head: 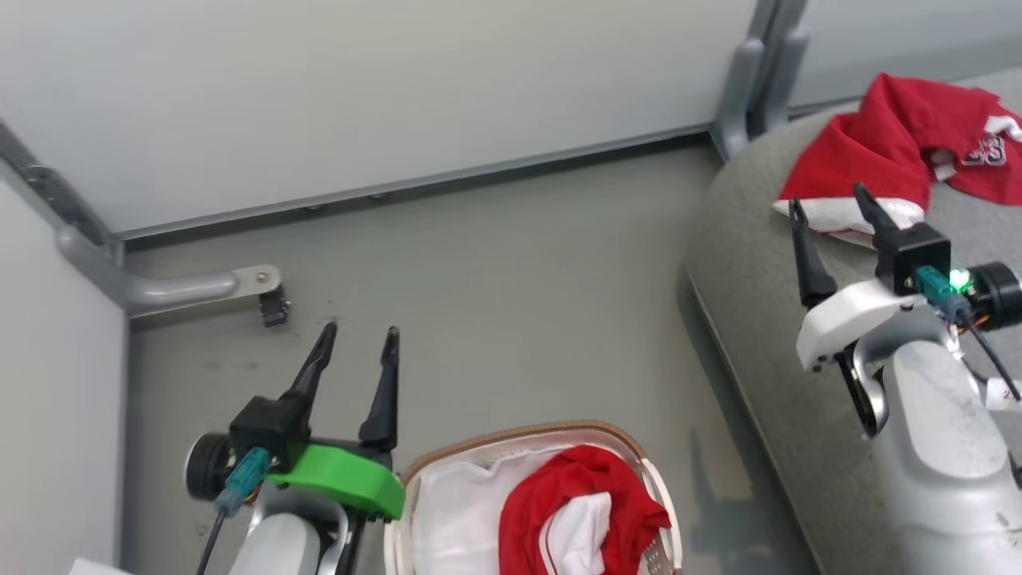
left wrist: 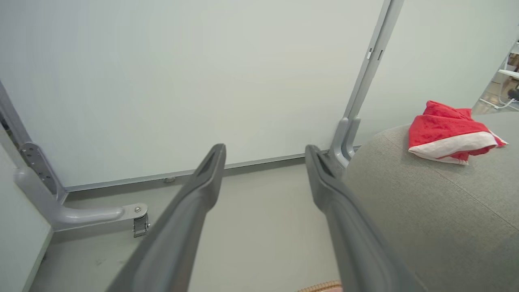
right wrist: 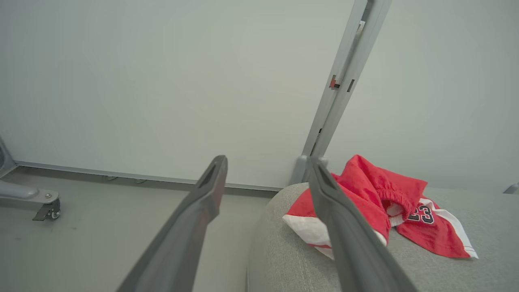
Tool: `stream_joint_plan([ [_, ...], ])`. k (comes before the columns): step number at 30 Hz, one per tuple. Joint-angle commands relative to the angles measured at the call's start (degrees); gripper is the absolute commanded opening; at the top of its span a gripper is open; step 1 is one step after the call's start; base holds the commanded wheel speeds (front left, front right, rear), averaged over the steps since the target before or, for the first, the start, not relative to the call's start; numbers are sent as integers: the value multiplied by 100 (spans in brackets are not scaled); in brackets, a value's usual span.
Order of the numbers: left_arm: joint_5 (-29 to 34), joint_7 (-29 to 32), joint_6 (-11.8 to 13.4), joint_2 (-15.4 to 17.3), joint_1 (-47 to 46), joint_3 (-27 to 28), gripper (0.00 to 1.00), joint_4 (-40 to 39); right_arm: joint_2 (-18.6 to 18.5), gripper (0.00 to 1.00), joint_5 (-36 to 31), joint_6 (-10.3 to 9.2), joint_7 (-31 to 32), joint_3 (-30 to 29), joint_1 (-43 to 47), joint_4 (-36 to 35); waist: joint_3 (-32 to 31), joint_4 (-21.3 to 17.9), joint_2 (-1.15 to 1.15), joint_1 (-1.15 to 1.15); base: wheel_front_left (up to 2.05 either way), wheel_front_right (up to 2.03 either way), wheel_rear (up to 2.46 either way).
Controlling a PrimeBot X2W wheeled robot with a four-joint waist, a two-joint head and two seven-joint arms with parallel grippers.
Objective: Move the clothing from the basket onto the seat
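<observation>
A red garment with white panels (head: 902,156) lies crumpled on the grey seat (head: 758,263) at the upper right; it also shows as a red heap (left wrist: 450,132) and with a number on it (right wrist: 389,207). My right gripper (head: 830,200) hovers open just in front of that garment, nothing between its fingers. A second red and white garment (head: 583,503) lies in the basket (head: 527,438) at the bottom centre, on the white liner. My left gripper (head: 359,331) stands open over the floor, left of the basket.
Pale partition walls close off the back and left. A grey wall foot with a caster (head: 267,299) stands on the floor at the left. A grey post (head: 750,88) rises behind the seat's corner. Open grey floor (head: 511,295) lies between basket and wall.
</observation>
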Motion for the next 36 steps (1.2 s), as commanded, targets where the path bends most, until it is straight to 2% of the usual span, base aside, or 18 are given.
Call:
stream_joint_plan([
  [1, 43, -1, 27, -15, 168, 115, 100, 11, 36, 100, 63, -8, -1, -57, 182, -84, -415, 482, 0, 0, 0, 0, 0],
  [4, 78, -1, 50, -50, 363, 413, 100, -5, 229, 100, 160, -8, -1, -110, 491, -224, -496, 646, 0, 0, 0, 0, 0],
  [10, 209, -1, 46, -93, 765, 836, 100, -41, 363, 100, 167, -8, -1, -45, 1116, -592, -575, 872, 0, 0, 0, 0, 0],
  [16, 242, -1, -6, -123, 1078, 1051, 100, -85, 377, 100, 804, -8, -2, 105, 1722, -863, -636, 975, 0, 0, 0, 0, 0],
  [23, 266, 0, -36, -154, 1269, 1095, 100, -177, 382, 100, 1096, -8, -1, 104, 2275, -1209, -673, 974, 0, 0, 0, 0, 0],
  [36, 185, 0, 21, -158, 1268, 999, 100, -236, 382, 100, 901, -8, -1, 199, 2506, -1419, -624, 827, 0, 0, 0, 0, 0],
])
